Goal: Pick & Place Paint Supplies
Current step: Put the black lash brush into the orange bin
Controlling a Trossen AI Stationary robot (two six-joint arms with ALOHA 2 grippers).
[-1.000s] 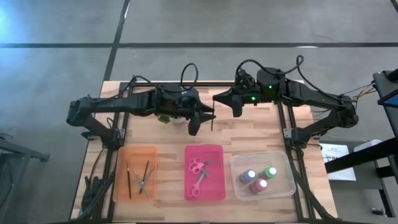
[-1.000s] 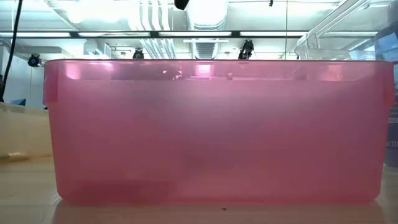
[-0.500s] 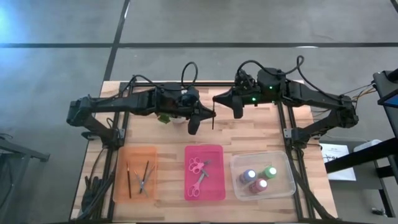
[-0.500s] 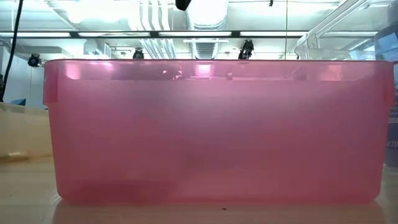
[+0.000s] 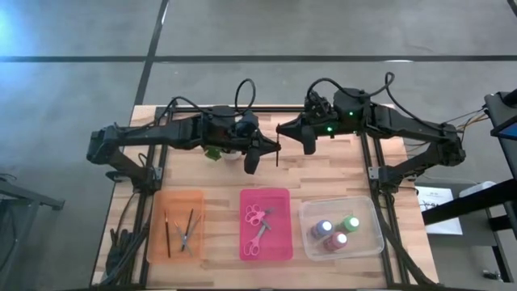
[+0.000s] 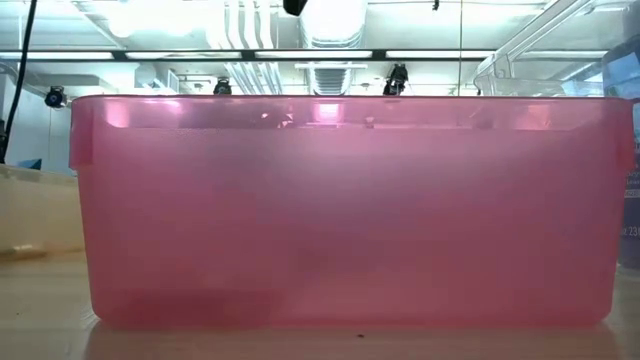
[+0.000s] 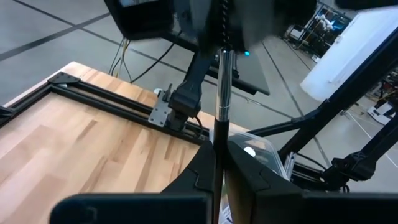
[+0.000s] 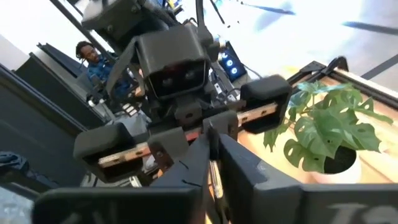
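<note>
A thin dark-handled brush (image 5: 276, 158) is held above the table's middle, between my two grippers, which face each other. My left gripper (image 5: 272, 148) reaches in from the left and is shut on the brush; in its wrist view the brush (image 7: 222, 93) rises from between the fingers (image 7: 219, 152). My right gripper (image 5: 283, 130) reaches in from the right and is shut on the same brush (image 8: 214, 171). More brushes lie in an orange tray (image 5: 159, 242), pink-handled scissors in a pink tray (image 5: 281, 242), and paint bottles in a clear tray (image 5: 367, 212). My left gripper pinches the brush's dark handle (image 7: 217, 140) between its two fingers, below the metal ferrule (image 7: 224, 102). The fingers come roughly level from the table's left. The brush is lifted clear of the table. My right gripper has the brush between its two fingers (image 8: 214, 168), which come roughly level from the table's right. In the left wrist view the brush's far end (image 7: 224, 59) runs up into this gripper. Which part it has is hidden by the fingers.
A green leafy potted plant (image 8: 329, 124) stands under the left arm near the far edge (image 5: 215, 153). The three trays line the near edge. In the low view the pink tray's wall (image 6: 345, 210) fills the picture. Bare wood lies between the arms and the trays.
</note>
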